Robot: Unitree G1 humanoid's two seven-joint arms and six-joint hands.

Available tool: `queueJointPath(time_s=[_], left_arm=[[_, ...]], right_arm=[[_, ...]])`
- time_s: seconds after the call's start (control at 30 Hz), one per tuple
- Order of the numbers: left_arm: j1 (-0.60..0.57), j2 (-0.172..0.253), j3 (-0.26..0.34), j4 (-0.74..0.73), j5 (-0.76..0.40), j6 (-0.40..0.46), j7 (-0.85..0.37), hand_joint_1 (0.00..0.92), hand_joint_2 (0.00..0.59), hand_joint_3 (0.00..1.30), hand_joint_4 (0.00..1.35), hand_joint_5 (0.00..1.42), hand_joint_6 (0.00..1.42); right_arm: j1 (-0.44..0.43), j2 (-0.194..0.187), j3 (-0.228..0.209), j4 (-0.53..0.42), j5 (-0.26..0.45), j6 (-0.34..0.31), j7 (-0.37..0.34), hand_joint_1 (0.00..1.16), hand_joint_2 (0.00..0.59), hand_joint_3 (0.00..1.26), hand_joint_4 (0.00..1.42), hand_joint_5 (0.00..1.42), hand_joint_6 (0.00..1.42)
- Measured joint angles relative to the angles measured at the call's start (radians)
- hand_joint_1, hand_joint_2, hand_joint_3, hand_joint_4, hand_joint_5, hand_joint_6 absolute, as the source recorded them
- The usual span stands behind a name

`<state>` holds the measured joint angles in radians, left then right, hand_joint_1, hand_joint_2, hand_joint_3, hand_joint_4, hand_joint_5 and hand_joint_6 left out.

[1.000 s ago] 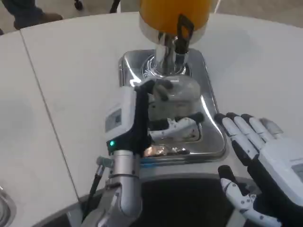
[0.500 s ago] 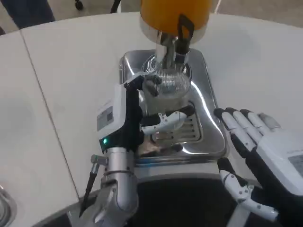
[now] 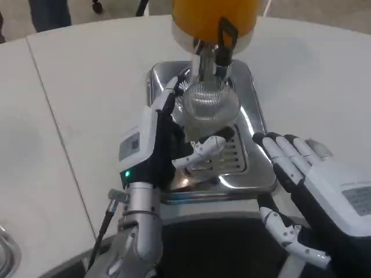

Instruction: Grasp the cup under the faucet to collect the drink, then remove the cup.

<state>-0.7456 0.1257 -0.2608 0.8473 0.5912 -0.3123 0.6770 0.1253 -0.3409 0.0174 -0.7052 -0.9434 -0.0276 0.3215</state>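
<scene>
Since a second ago the cup [image 3: 210, 107] has been carried up the drip tray [image 3: 255, 168] and set beneath the faucet [image 3: 215, 55], the left hand [image 3: 168, 139] now opening to release it. Right hand [image 3: 313, 174] waits empty, fingers spread. Filling seems not yet begun.

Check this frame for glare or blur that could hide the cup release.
Head view: the steel drip tray mirrors bright glare; the clear cup looks soft and see-through under the faucet; the left hand is slightly blurred around it; the right hand is reasonably sharp.
</scene>
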Motion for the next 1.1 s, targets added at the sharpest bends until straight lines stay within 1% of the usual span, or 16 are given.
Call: queueJointPath(time_s=[0.13, 0.23, 0.3, 0.37, 0.43, 0.5, 0.6, 0.67, 0.7, 0.8, 0.9, 0.97, 1.03, 1.1], left_arm=[[0.005, 0.008, 0.001, -0.014, -0.001, -0.002, -0.012, 0.376, 0.045, 0.12, 0.09, 0.6, 0.65], [0.037, 0.03, 0.006, -0.074, -0.01, -0.006, -0.04, 0.372, 0.042, 0.11, 0.08, 0.59, 0.62], [0.074, 0.054, 0.015, -0.131, -0.025, -0.008, -0.065, 0.36, 0.044, 0.09, 0.07, 0.59, 0.61], [0.114, 0.088, 0.034, -0.196, -0.041, -0.008, -0.108, 0.353, 0.041, 0.08, 0.06, 0.56, 0.57], [0.134, 0.109, 0.046, -0.24, -0.046, -0.004, -0.139, 0.342, 0.043, 0.07, 0.04, 0.51, 0.49], [0.168, 0.134, 0.057, -0.31, -0.045, 0.001, -0.169, 0.339, 0.043, 0.07, 0.03, 0.49, 0.47], [0.224, 0.146, 0.083, -0.419, -0.046, 0.024, -0.198, 0.342, 0.046, 0.06, 0.03, 0.47, 0.45], [0.262, 0.152, 0.099, -0.485, -0.045, 0.044, -0.21, 0.344, 0.046, 0.06, 0.02, 0.39, 0.37], [0.286, 0.156, 0.112, -0.522, -0.045, 0.057, -0.22, 0.345, 0.046, 0.05, 0.0, 0.35, 0.34], [0.349, 0.184, 0.144, -0.614, -0.043, 0.082, -0.243, 0.345, 0.046, 0.03, 0.0, 0.27, 0.27], [0.423, 0.217, 0.188, -0.716, -0.044, 0.109, -0.28, 0.345, 0.051, 0.02, 0.0, 0.25, 0.25], [0.482, 0.237, 0.215, -0.777, -0.044, 0.125, -0.308, 0.345, 0.052, 0.01, 0.0, 0.25, 0.24], [0.535, 0.251, 0.237, -0.822, -0.042, 0.138, -0.326, 0.345, 0.052, 0.0, 0.0, 0.24, 0.24], [0.575, 0.257, 0.257, -0.857, -0.042, 0.152, -0.336, 0.337, 0.056, 0.0, 0.0, 0.22, 0.23]], right_arm=[[-0.001, -0.001, 0.0, 0.0, 0.006, 0.0, 0.0, 0.05, 0.586, 0.0, 0.0, 0.0, 0.0], [-0.002, -0.007, -0.007, -0.001, 0.024, -0.004, 0.0, 0.05, 0.586, 0.0, 0.0, 0.0, 0.0], [-0.001, -0.027, -0.016, -0.004, 0.05, -0.02, 0.0, 0.05, 0.586, 0.0, 0.0, 0.0, 0.01], [0.007, -0.048, -0.027, -0.014, 0.087, -0.039, 0.0, 0.05, 0.586, 0.0, 0.0, 0.0, 0.01], [0.016, -0.052, -0.037, -0.019, 0.104, -0.041, 0.001, 0.05, 0.586, 0.0, 0.0, 0.0, 0.01], [0.035, -0.05, -0.053, -0.048, 0.126, -0.035, 0.001, 0.04, 0.586, 0.0, 0.0, 0.0, 0.01], [0.05, -0.041, -0.067, -0.089, 0.15, -0.037, -0.001, 0.05, 0.586, 0.0, 0.0, 0.0, 0.04], [0.061, -0.033, -0.077, -0.101, 0.166, -0.04, -0.007, 0.05, 0.586, 0.01, 0.0, 0.0, 0.05], [0.068, -0.021, -0.08, -0.104, 0.171, -0.04, -0.011, 0.06, 0.586, 0.01, 0.0, 0.0, 0.06], [0.072, -0.002, -0.084, -0.115, 0.184, -0.038, -0.022, 0.06, 0.586, 0.02, 0.0, 0.0, 0.08], [0.056, 0.022, -0.074, -0.125, 0.188, -0.033, -0.027, 0.07, 0.586, 0.03, 0.0, 0.01, 0.08], [0.033, 0.044, -0.056, -0.126, 0.188, -0.028, -0.029, 0.07, 0.586, 0.03, 0.0, 0.01, 0.08], [0.016, 0.066, -0.041, -0.126, 0.188, -0.022, -0.034, 0.07, 0.586, 0.03, 0.0, 0.01, 0.1], [0.004, 0.075, -0.037, -0.126, 0.19, -0.019, -0.036, 0.07, 0.586, 0.04, 0.0, 0.01, 0.1]])
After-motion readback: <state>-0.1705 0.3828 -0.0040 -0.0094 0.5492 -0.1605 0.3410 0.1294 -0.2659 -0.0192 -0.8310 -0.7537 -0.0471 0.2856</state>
